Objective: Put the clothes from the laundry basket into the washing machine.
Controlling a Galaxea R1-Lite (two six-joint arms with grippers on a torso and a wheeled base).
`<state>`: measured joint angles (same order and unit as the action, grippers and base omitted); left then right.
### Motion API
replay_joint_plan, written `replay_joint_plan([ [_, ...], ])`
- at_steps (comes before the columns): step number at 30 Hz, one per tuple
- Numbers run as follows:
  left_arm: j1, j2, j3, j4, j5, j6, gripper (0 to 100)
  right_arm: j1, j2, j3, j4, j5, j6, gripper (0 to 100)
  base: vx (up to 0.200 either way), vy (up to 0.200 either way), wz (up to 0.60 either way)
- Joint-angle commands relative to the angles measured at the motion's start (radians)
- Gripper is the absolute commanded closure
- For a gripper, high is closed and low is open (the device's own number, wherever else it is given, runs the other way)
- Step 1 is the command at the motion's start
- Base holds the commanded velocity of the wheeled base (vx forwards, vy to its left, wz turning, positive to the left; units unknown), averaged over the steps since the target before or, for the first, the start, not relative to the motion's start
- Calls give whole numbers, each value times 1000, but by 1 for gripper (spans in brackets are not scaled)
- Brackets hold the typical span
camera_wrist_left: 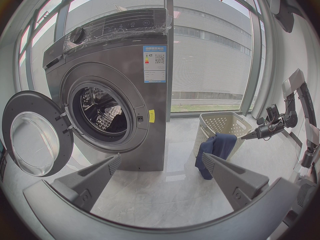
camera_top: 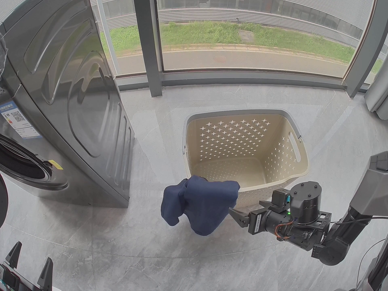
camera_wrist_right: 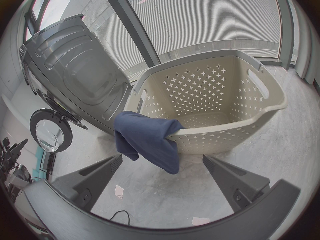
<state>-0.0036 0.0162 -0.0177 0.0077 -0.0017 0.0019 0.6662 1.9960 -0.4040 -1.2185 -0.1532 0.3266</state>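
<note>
A navy garment [camera_top: 202, 203] hangs over the near-left rim of the beige laundry basket [camera_top: 242, 112], most of it drooping outside toward the floor. The basket's perforated bottom shows bare. My right gripper [camera_top: 236, 217] is open, level with the garment and just to its right, with nothing between the fingers. In the right wrist view the garment [camera_wrist_right: 146, 137] lies just ahead of that gripper [camera_wrist_right: 161, 159]. The grey washing machine [camera_wrist_left: 110, 94] stands left of the basket with its round door [camera_wrist_left: 33, 134] swung open; some fabric lies in the drum [camera_wrist_left: 103, 114]. My left gripper [camera_wrist_left: 160, 157] is open, low before the machine.
Floor-to-ceiling windows with a dark pillar [camera_top: 147, 37] run behind the basket. A curtain [camera_top: 380, 89] hangs at the far right. A thin cable [camera_wrist_right: 121, 214] and bits of paper lie on the grey tiles near the right arm. Open floor separates machine and basket.
</note>
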Motion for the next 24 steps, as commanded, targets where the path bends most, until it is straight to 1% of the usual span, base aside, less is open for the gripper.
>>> replay_joint_plan([
  [1, -1, -9, 16, 0, 0, -5, 0, 27, 58, -38, -4, 0, 0, 0, 0, 0, 0],
  [5, -1, -9, 16, 0, 0, -7, 0, 35, 86, -67, -7, -2, -3, 0, 0, 0, 0],
  [8, -1, -9, 16, 0, 0, -7, 0, 53, 101, -96, -7, 0, -3, 0, 0, 0, 0],
  [13, -1, -9, 16, 0, 0, -7, 0, 55, 149, -130, -10, 0, -3, 0, 0, 0, 0],
  [19, -1, -9, 16, 0, 0, -7, 0, 62, 225, -164, -96, 0, -12, 0, 0, 0, 0],
  [24, 1, -9, 16, 0, 0, -8, 0, 62, 256, -190, -101, 0, -14, 0, 0, 0, 0],
])
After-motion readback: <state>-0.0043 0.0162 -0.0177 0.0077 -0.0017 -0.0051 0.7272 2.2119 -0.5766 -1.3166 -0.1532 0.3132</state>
